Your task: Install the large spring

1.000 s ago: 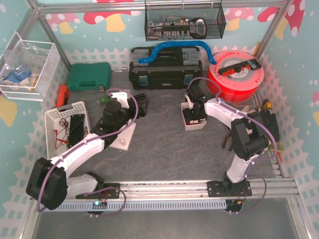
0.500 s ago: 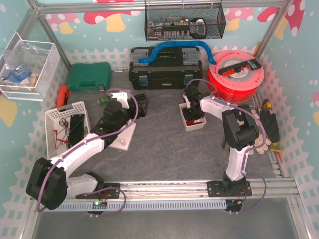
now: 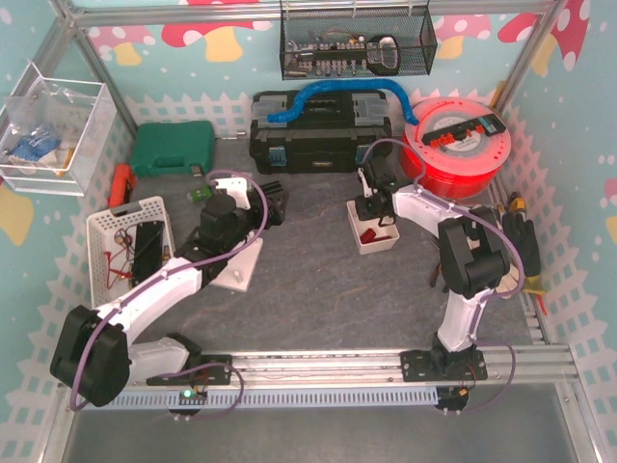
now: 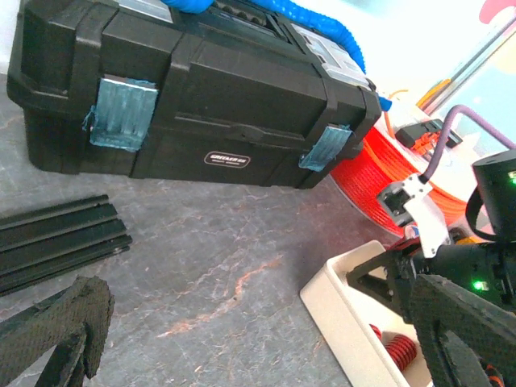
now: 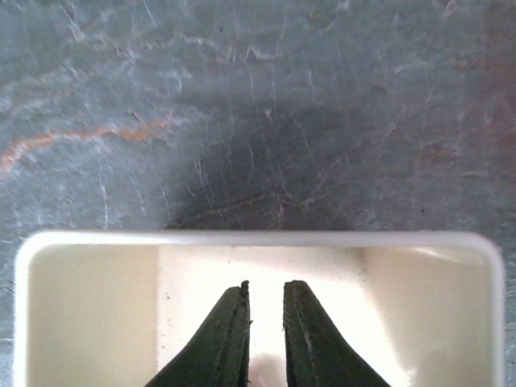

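Large spring (image 4: 398,351) lies in the white tray (image 3: 362,241); right gripper (image 5: 266,322), nearly closed and empty, has shifted rearward over it

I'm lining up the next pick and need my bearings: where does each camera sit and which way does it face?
Top external: above and behind, looking down on the grey table, both arms visible.
Left wrist: low, facing the black plastic toolbox; left hand fingers at the bottom corners.
Right wrist: looking straight down into the small white rectangular bin; right hand nearly closed.
All three views show that bin.
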Available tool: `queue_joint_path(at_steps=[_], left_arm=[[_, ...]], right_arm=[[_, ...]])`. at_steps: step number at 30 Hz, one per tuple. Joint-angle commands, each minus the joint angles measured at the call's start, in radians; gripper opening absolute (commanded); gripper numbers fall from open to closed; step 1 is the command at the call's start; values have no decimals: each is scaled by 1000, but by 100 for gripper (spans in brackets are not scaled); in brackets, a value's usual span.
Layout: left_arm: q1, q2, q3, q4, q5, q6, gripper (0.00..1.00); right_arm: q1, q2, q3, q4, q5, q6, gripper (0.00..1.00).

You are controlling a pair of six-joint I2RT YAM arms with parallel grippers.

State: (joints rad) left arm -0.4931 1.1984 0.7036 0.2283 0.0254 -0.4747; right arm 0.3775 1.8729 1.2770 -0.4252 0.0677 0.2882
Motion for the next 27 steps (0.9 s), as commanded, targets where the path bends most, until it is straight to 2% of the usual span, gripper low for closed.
queue_joint_path(at_steps=[1, 6, 9, 12, 19, 27], left_arm=[[-4, -5, 28, -3, -9, 10, 99], [-4, -13, 30, -8, -8, 9, 99], [-5, -21, 27, -12, -16, 10, 99], [-7, -20, 27, -12, -18, 8, 99], [-14, -13, 41, -33, 6, -1, 99], [-15, -7, 39, -41, 28, -38, 99]], right_arm=[[-3, -37, -12, 24, 19, 6, 18], [0, -56, 16, -128, -81, 31, 38], [0, -105, -15, -190, -85, 47, 45], [0, -149, -33, -206, -74, 49, 47], [0, -118, -23, -291, -109, 28, 50], [-3, -126, -26, -212, -138, -8, 52]])
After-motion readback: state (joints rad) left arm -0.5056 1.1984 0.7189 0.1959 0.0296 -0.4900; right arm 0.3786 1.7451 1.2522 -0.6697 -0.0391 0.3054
